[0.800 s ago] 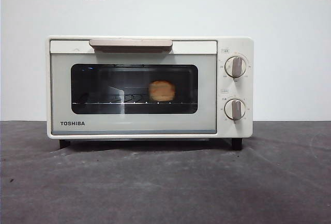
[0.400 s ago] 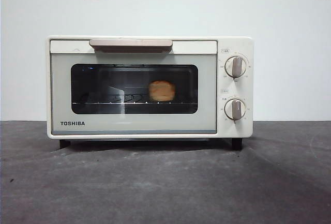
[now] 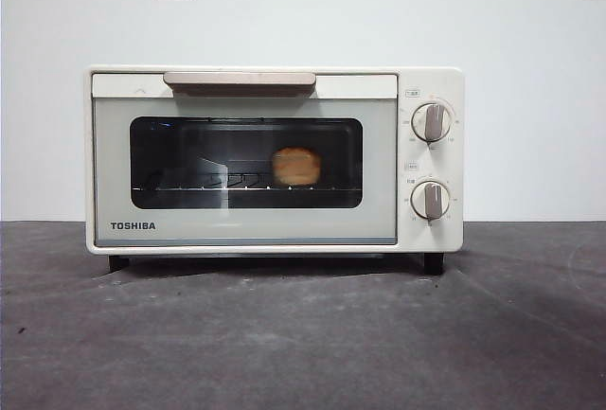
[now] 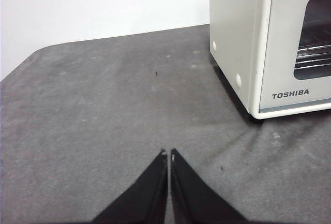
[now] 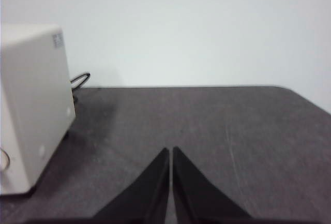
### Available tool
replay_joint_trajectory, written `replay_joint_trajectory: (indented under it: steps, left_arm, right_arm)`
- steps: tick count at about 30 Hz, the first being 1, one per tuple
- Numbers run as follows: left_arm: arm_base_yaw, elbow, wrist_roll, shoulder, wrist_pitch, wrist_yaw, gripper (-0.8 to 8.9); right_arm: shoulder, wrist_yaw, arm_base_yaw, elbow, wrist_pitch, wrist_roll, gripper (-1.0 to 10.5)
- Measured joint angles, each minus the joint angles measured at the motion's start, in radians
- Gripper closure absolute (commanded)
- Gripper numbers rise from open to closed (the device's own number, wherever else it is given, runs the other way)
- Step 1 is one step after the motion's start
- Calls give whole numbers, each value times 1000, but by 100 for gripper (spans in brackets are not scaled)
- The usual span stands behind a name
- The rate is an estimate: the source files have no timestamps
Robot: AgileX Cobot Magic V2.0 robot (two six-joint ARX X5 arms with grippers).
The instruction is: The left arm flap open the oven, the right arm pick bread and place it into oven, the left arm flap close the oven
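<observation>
Oven (image 3: 275,159) sits on the dark table (image 3: 303,334), door shut, handle (image 3: 240,79) along its top edge. Bread (image 3: 296,166) lies on the wire rack (image 3: 246,186) inside, behind the glass, slightly right of centre. Left gripper (image 4: 169,154) hangs over bare table, jaws together, empty; oven corner at about 2 o'clock from its tips, well apart. Right gripper (image 5: 170,151) likewise closed and empty, oven side at about 10 o'clock, cable (image 5: 78,80) behind it.
</observation>
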Motion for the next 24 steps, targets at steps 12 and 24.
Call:
replay_joint_trajectory:
  steps: [12, 24]
  left_arm:
    - [0, 0, 0, 0, 0, 0, 797]
    - [0, 0, 0, 0, 0, 0, 797]
  right_arm:
    - [-2, 0, -1, 2, -206, 6, 941]
    - [-2, 0, -1, 1, -200, 25, 941]
